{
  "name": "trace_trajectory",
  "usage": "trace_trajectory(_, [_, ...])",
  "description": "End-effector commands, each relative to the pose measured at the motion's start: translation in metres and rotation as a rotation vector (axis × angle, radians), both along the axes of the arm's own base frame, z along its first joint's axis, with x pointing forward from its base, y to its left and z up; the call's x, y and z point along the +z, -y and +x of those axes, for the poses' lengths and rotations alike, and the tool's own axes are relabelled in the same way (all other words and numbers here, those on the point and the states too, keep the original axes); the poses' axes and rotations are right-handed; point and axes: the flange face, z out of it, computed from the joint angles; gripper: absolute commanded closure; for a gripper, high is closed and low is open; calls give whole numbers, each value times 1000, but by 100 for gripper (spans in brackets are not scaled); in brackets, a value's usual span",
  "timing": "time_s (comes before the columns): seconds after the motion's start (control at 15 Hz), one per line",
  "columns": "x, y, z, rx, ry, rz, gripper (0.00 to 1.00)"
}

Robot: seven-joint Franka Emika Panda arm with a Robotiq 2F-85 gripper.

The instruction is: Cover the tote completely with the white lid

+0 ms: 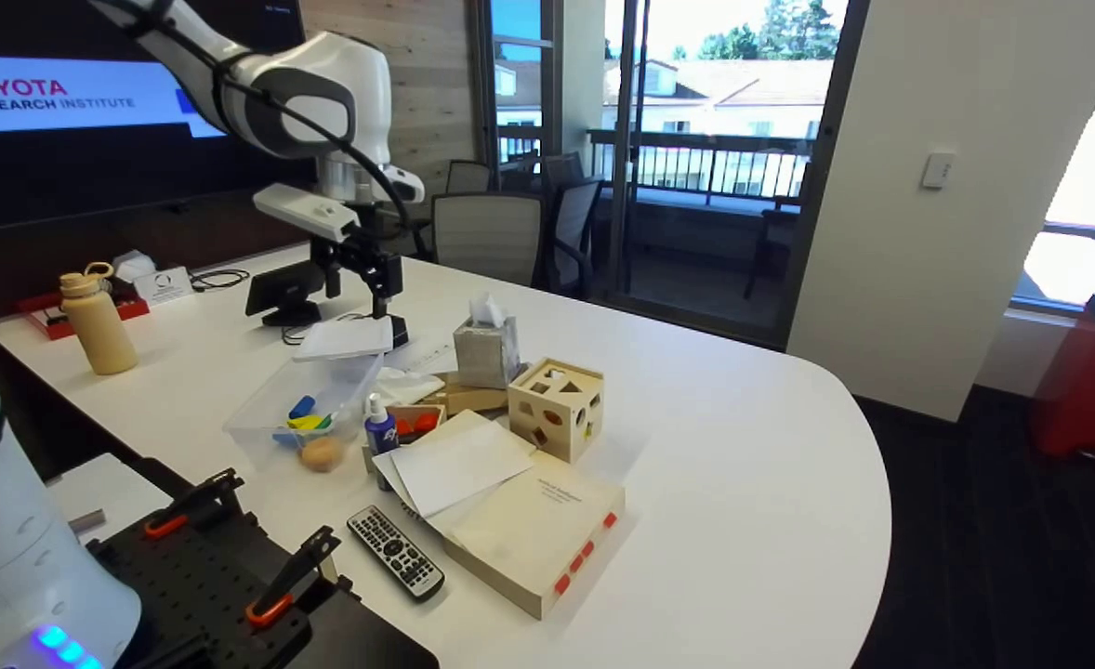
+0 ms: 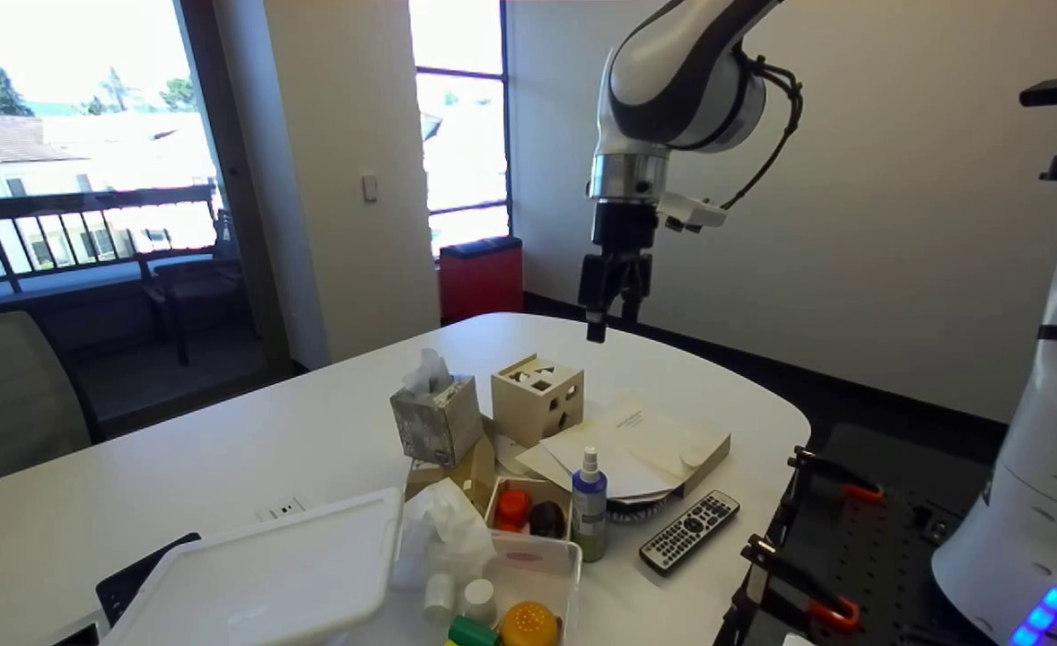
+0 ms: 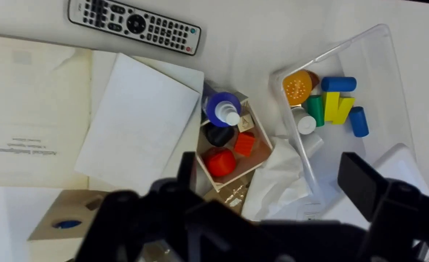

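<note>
The lid point(image 1: 344, 338) is apparently propped by the far rim of the tote point(image 1: 270, 394), with the near part left uncovered. The jaws are parted, nothing grasped.

Tote point(image 3: 373, 69): clear, glossy plastic. Lid point(image 2: 264, 574): smooth, opaque plastic — faintly glossy. Shape-sorter box point(image 2: 525, 408): bare, matt wood. Loose sheet point(image 3: 138, 120): smooth, matt paper. Wrist collar point(image 2: 625, 177): smooth, shiny metal.
</note>
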Motion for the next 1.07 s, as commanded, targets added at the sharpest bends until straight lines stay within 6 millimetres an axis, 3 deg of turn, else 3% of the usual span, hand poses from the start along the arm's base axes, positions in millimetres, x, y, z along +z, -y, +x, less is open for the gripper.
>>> trace_trajectory(0.0, [-42,-85,6,31,102,-29,0])
trace_trajectory(0.2, [-83,-165,6,106,211,-35,0])
trace_trajectory(0.33, [-110,-206,3,159,263,-29,0])
trace_trajectory(0.53, [-130,-242,5,244,362,-42,0])
trace_trajectory(1.0, [-164,-304,50,318,518,-61,0])
